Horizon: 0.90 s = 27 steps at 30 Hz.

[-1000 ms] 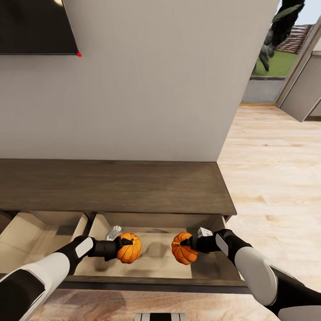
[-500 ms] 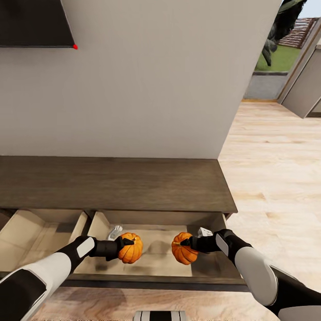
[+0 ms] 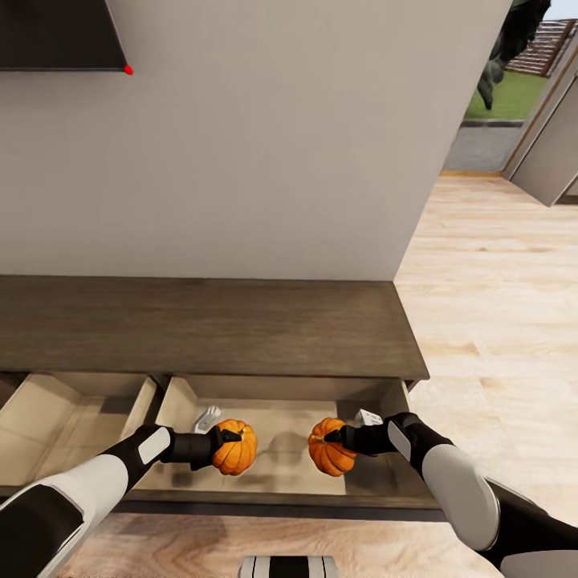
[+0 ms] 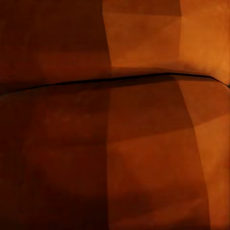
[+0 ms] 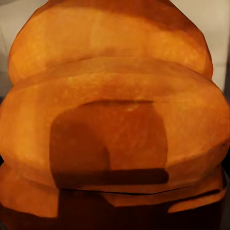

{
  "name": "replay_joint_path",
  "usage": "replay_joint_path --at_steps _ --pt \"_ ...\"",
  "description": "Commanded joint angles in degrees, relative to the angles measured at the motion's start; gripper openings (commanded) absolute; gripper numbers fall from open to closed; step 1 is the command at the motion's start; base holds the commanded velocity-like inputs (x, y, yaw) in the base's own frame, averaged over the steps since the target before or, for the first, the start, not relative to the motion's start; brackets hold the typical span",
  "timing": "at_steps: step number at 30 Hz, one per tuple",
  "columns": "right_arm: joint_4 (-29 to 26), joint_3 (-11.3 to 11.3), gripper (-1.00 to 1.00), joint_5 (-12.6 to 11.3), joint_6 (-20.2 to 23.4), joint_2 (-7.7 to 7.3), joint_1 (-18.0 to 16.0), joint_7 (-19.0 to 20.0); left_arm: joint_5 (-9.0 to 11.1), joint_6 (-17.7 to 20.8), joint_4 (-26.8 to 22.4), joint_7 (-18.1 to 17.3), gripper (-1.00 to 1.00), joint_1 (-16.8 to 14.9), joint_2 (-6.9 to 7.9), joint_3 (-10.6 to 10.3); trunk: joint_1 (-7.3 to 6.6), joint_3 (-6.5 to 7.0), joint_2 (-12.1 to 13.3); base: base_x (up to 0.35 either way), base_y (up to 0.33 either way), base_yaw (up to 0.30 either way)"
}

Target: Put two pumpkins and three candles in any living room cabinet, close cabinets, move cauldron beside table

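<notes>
The cabinet (image 3: 209,329) is a long, low dark-wood unit against the wall, with two pale beige drawers pulled open toward me. In the head view my left gripper (image 3: 225,440) is shut on a pumpkin (image 3: 239,449), held over the right-hand drawer (image 3: 277,475). Close beside it hangs a second pumpkin (image 3: 327,453), with my right gripper (image 3: 334,437) shut on it over the same drawer. A small gap separates the two pumpkins. Orange ribbed skin of the left pumpkin (image 4: 143,143) and of the right pumpkin (image 5: 115,120) fills the wrist views. Candles and cauldron are out of view.
The left-hand drawer (image 3: 56,417) also stands open. A dark screen (image 3: 56,32) hangs on the white wall above the cabinet. Light wooden floor (image 3: 498,321) stretches to the right toward a doorway with greenery outside and a grey panel (image 3: 554,152).
The whole picture has shifted up a little, so the camera has moved. Both grippers keep hold of their pumpkins over the right-hand drawer, almost unmoved.
</notes>
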Motion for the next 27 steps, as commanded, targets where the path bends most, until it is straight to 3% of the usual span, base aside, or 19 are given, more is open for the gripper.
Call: replay_joint_path --at_steps 1,22,27 --pt "-0.03 -0.04 -1.0 -0.05 -0.03 0.01 -0.02 0.0 0.05 0.02 0.04 -0.01 -1.0 0.0 0.0 0.07 0.0 -0.09 0.0 0.0 0.0 0.0" --pt "-0.44 0.05 -1.0 0.04 0.08 -0.06 0.02 -0.01 0.08 0.02 0.13 0.03 -1.0 0.0 -0.05 0.07 0.0 -1.06 0.0 0.0 0.0 0.0" --pt "-0.44 0.05 -1.0 0.04 0.02 0.01 0.02 -0.01 0.14 0.02 0.14 2.74 -1.0 0.0 -0.17 0.05 0.0 -1.52 0.0 0.0 0.0 0.0"
